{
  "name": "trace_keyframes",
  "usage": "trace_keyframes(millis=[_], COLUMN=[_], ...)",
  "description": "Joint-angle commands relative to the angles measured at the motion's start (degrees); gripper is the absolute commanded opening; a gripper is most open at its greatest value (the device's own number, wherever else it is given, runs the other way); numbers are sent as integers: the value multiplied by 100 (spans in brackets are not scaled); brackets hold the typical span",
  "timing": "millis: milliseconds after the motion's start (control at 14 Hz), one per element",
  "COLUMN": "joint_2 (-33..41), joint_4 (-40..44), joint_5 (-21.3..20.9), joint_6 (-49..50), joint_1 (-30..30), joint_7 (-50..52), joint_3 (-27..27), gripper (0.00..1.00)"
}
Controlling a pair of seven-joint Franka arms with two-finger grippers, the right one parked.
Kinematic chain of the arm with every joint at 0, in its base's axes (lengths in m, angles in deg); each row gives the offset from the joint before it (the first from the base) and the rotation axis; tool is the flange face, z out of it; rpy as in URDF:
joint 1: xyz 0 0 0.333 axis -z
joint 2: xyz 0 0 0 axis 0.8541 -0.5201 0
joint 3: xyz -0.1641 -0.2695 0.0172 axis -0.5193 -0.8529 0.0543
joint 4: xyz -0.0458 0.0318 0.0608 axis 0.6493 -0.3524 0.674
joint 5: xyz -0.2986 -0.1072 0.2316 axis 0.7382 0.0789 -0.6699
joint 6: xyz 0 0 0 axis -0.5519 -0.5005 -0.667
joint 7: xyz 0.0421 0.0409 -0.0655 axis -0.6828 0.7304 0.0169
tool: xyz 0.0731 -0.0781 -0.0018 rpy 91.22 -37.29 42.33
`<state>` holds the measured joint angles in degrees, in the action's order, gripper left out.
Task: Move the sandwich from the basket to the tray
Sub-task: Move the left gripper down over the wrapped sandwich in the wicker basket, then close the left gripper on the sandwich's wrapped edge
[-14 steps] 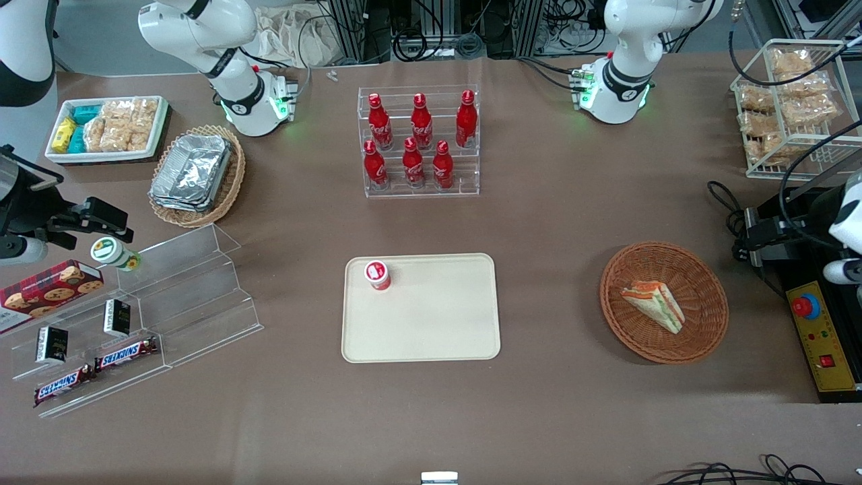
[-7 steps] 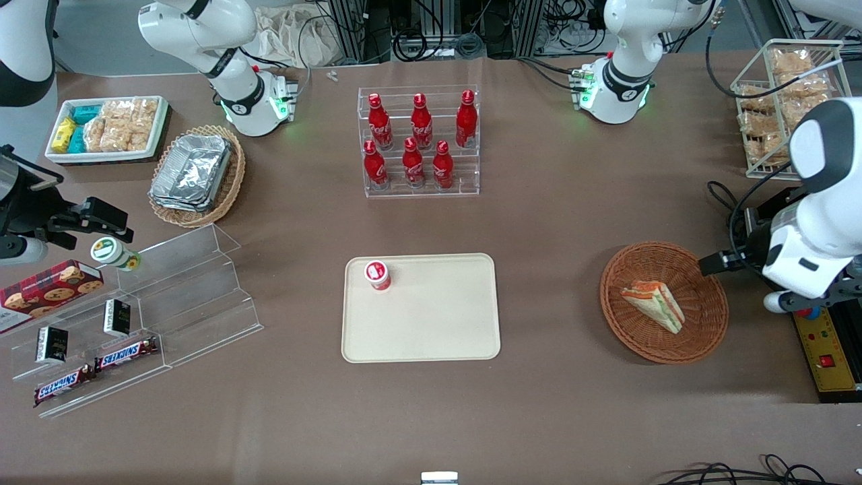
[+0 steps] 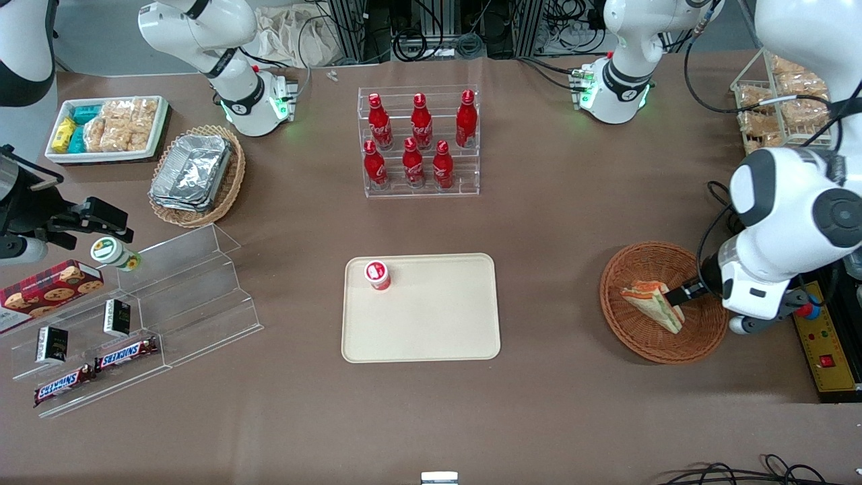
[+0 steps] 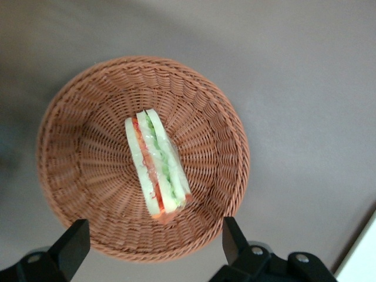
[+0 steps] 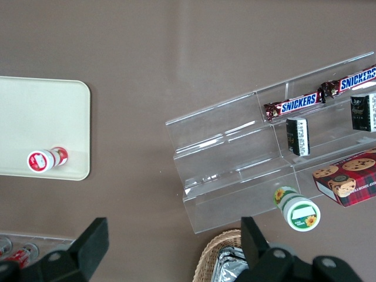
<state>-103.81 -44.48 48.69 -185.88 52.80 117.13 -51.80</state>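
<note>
The sandwich [image 3: 652,305], a white bread wedge with orange, red and green layers, lies in the round reddish-brown wicker basket [image 3: 626,340]. My left gripper [image 3: 687,294] hovers above the basket, over its rim toward the working arm's end of the table, close to the sandwich. In the left wrist view the sandwich [image 4: 157,167] lies on its side in the basket [image 4: 76,176]. The gripper [image 4: 153,242] is open and empty, its fingers wide apart above the basket's rim. The cream-beige tray [image 3: 431,323] lies at the table's middle and also shows in the right wrist view [image 5: 35,117].
A small red-capped cup [image 3: 378,275] stands on the tray's corner. A clear rack of red cola bottles [image 3: 421,141] stands farther from the camera than the tray. A control box with a red button [image 3: 825,337] and a wire rack of snacks [image 3: 784,101] lie beside the basket.
The left arm has swung in from the working arm's end of the table and come down. Its gripper now hangs over the basket beside the sandwich. The sandwich has not moved.
</note>
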Motion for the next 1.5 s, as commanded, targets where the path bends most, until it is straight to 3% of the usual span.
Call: trace_keyframes(millis=[0,571,1143,1429], joint_2=[-3,-628,-804,-734], joint_4=[-435,-593,-743,-725], joint_5=[13,-13,-22,-31], joint_6=[-500,-1213,-1416,-1372], joint_1=[-20,-187,-178,-169], joint_7=[355,971,1191,1437], joint_3=[29,65,65,38], gripper=[100,100,96,42])
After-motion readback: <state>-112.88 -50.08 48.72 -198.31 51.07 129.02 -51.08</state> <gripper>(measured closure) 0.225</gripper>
